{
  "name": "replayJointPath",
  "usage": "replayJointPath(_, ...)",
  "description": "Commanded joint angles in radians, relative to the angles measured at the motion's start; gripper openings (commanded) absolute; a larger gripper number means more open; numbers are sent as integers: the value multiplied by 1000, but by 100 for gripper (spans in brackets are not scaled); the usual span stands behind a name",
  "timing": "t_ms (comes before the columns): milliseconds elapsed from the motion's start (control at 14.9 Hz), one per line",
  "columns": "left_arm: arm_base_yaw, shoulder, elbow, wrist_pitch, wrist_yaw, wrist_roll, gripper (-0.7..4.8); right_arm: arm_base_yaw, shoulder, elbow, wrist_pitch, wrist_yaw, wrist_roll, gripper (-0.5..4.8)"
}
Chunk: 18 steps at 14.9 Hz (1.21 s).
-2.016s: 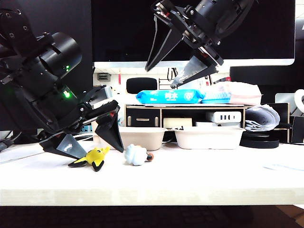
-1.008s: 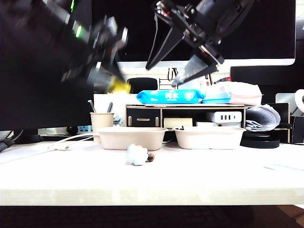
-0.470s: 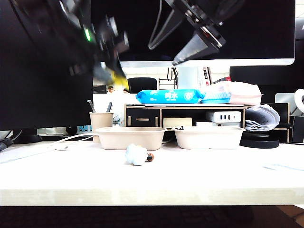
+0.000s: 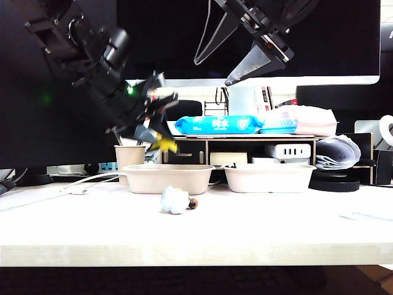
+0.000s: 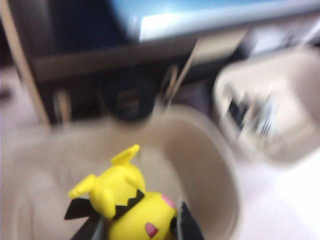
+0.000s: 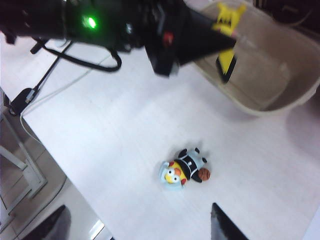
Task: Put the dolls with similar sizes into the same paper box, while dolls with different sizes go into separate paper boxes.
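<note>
Readable writing on the blue packet. Left gripper (image 4: 161, 140) clamps the yellow doll (image 4: 164, 145) over the left box (image 4: 170, 179) — higher than at first. Right gripper (image 4: 236, 58) gapes high; blue-white doll (image 4: 174, 200) unmoved on the table (image 4: 276, 221).

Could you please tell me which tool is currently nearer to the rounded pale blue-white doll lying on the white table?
Left. The left tool, gripping the yellow-and-black pointed doll, hangs just above-left of the pale blue-white doll; the right tool is open, far higher.
</note>
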Motion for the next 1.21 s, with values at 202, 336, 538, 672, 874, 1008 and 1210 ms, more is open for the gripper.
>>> replayJointPath(202,-1,-10,33,54,35,1,180,1,-7,6,7,-6,0,359)
replayJointPath(336,-1,-10,39,55,31,1,439,1,-7,6,5,-6,0,358)
replayJointPath(538,-1,-11,39,52,32,1,440,1,-7,6,0,-6,0,359)
replayJointPath(672,-1,-42,43,-1,31,1,469,1,-7,6,-1,-5,0,359)
replayJointPath(874,1,-213,43,-154,20,23,479,1,-7,6,-2,-3,-8,359)
replayJointPath(1008,-1,-348,43,-303,38,35,479,1,-7,6,-5,-3,-8,359)
replayJointPath(1210,-69,-399,42,-578,94,39,479,1,-19,6,-44,3,-8,359)
